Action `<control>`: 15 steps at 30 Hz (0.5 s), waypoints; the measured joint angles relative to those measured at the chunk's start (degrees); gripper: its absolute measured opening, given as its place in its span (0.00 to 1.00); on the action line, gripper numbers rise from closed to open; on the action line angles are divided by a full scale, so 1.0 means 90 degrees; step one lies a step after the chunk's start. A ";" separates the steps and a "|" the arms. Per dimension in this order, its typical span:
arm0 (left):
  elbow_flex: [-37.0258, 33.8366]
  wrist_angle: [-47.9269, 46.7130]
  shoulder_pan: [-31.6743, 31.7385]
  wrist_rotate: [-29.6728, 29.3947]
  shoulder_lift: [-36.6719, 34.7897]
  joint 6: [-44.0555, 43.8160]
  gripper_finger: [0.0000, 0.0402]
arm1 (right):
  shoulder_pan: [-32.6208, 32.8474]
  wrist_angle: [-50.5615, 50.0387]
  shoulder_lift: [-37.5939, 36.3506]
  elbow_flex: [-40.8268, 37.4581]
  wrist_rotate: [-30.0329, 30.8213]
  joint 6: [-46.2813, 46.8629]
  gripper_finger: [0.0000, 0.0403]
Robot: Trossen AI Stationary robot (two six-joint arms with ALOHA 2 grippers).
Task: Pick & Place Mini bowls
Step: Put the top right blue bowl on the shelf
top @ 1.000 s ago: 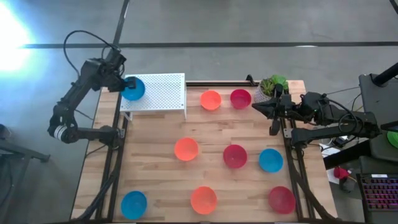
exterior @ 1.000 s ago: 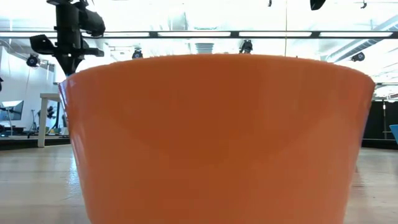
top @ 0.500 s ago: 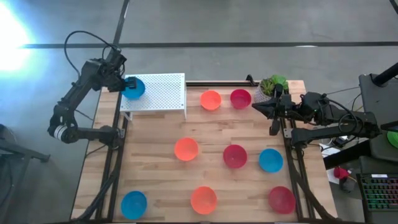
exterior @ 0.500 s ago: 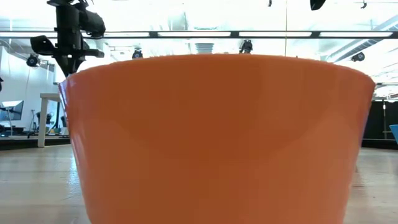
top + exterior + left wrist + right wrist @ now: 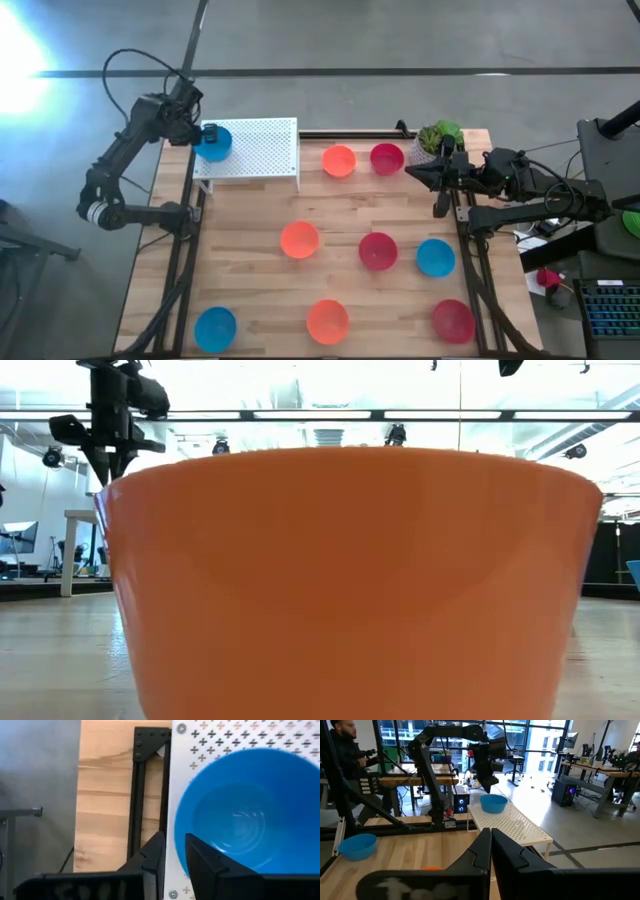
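A blue mini bowl (image 5: pixel 215 145) (image 5: pixel 245 815) sits by its base on the left end of a white perforated shelf (image 5: pixel 262 150) at the table's far left. My left gripper (image 5: pixel 205 133) (image 5: pixel 175 847) is at that bowl's left rim, nearly shut. Other mini bowls stand on the table: orange (image 5: pixel 338 160), red (image 5: pixel 386 157), orange (image 5: pixel 299 240), red (image 5: pixel 377 250), blue (image 5: pixel 435 257), blue (image 5: pixel 214 327), orange (image 5: pixel 327 320), red (image 5: pixel 453 320). My right gripper (image 5: pixel 410 170) (image 5: pixel 490 837) waits shut at the table's far right, touching nothing. My left gripper has its two fingers above the blue bowl's left rim (image 5: pixel 176 845), not yet around it. The fingers come from above, pointing down. The bowl stands upright with its base on the shelf.
A white pot with a green plant (image 5: pixel 437 140) stands at the far right corner beside my right arm. The near orange bowl (image 5: pixel 350 580) fills the low view. A person (image 5: pixel 345 742) sits beyond the table. Bare wood lies between the shelf and the near bowls.
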 joint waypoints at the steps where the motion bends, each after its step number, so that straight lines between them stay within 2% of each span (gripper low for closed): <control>1: 0.0076 -0.0072 -0.0001 0.0002 -0.0005 0.0095 0.17 | 0.0000 0.0002 0.0000 0.0000 0.0000 0.0000 0.02; 8: 0.0743 -0.0915 -0.0358 0.0123 -0.0373 0.0567 0.13 | 0.0000 0.0003 0.0000 0.0000 0.0000 0.0019 0.02; 12: 0.0831 -0.1099 -0.0935 0.0637 -0.0822 0.0520 0.03 | 0.0000 0.0005 0.0000 0.0000 0.0002 0.0019 0.02; 15: 0.0816 -0.1084 -0.1542 0.0982 -0.1056 0.0244 0.01 | 0.0000 0.0005 0.0000 0.0000 0.0003 0.0018 0.02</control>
